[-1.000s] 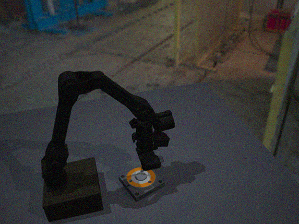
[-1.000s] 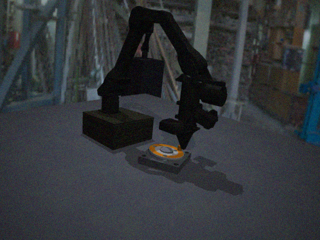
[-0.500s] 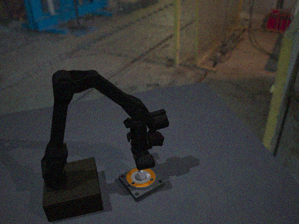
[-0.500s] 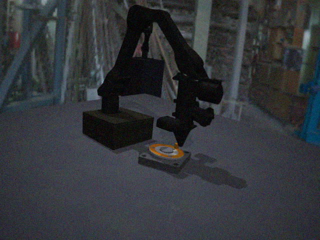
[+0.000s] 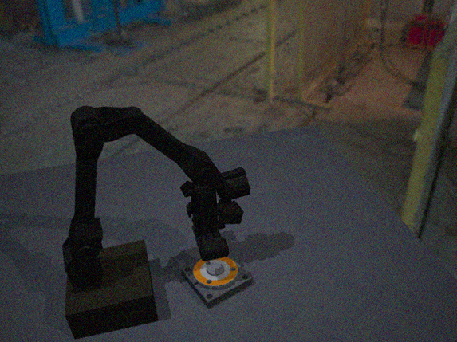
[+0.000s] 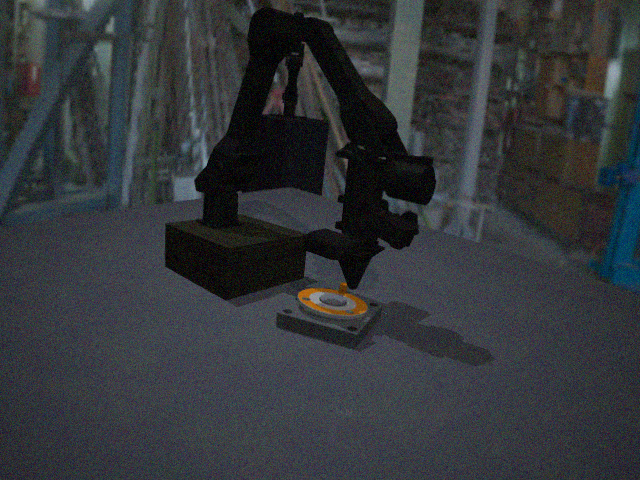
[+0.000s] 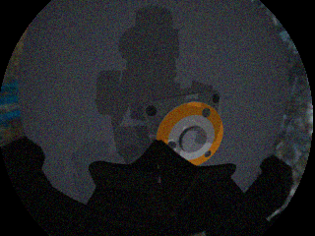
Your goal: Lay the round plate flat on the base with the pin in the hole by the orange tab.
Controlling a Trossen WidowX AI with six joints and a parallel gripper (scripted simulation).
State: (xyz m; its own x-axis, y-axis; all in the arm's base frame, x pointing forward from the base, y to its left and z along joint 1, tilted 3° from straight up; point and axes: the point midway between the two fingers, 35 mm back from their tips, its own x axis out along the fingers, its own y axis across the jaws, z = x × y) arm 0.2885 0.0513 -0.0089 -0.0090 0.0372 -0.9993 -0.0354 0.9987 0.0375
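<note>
The round plate, orange with a pale inner ring, sits around the post on the square grey base. Its grey rim shows above the base; it looks slightly tilted in the exterior view. The orange tab stands at its far side there. My gripper is shut and empty, its tips low beside the tab; contact cannot be told. A small hole shows close to the fingertips in the wrist view. The pin cannot be made out.
The arm stands on a dark brown block beside the base. The base has dark holes near its corners. The arm's shadow falls on the table around the base.
</note>
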